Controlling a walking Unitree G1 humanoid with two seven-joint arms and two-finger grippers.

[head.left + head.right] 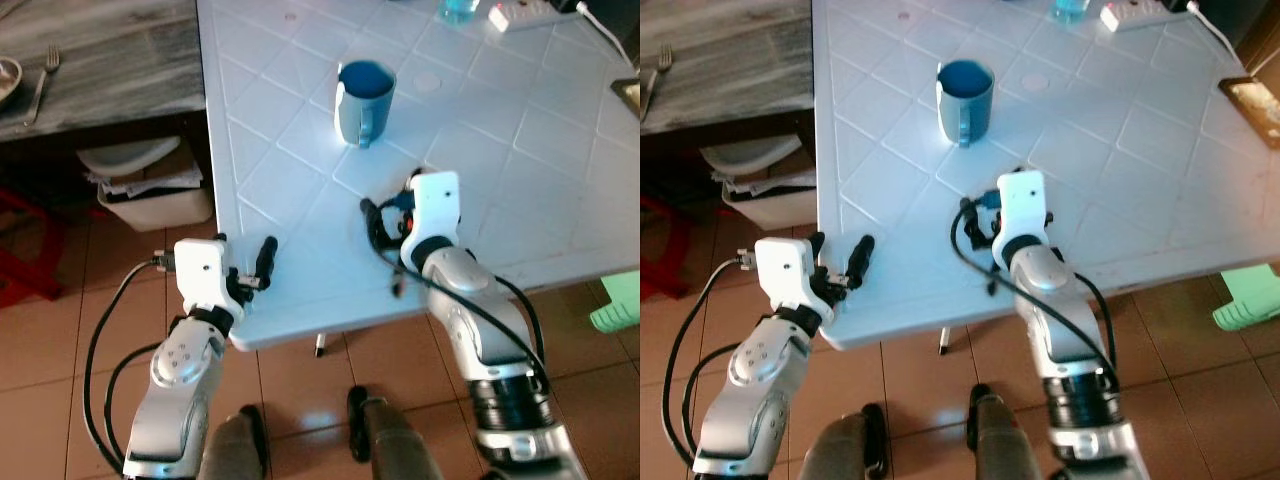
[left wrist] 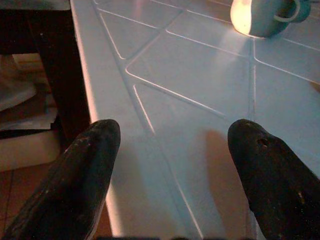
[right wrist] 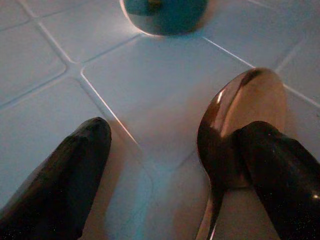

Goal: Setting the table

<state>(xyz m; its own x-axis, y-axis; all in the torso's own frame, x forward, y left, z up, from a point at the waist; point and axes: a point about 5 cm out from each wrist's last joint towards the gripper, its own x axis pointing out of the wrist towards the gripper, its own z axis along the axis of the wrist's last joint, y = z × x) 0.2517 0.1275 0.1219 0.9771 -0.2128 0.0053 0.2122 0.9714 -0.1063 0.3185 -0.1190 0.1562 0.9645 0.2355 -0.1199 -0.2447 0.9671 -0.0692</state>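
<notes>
A blue mug (image 1: 365,100) stands upright on the white plastic table (image 1: 520,170), handle toward me. My right gripper (image 1: 380,215) rests low on the table a little nearer than the mug, open. A metal spoon (image 3: 240,115) lies on the tabletop against one of its fingers (image 3: 280,165), bowl pointing toward the mug (image 3: 165,12); the other finger is well apart from it. My left gripper (image 1: 245,262) hovers at the table's near left corner, open, with nothing between its fingers (image 2: 80,170). The mug (image 2: 262,17) stands farther along the table from it.
A dark wooden table at the left carries a fork (image 1: 42,85) and a bowl (image 1: 5,80). A white bin of papers (image 1: 150,190) sits under it. A power strip (image 1: 525,12) and a blue glass (image 1: 460,10) stand at the far edge. A green object (image 1: 618,305) lies on the floor.
</notes>
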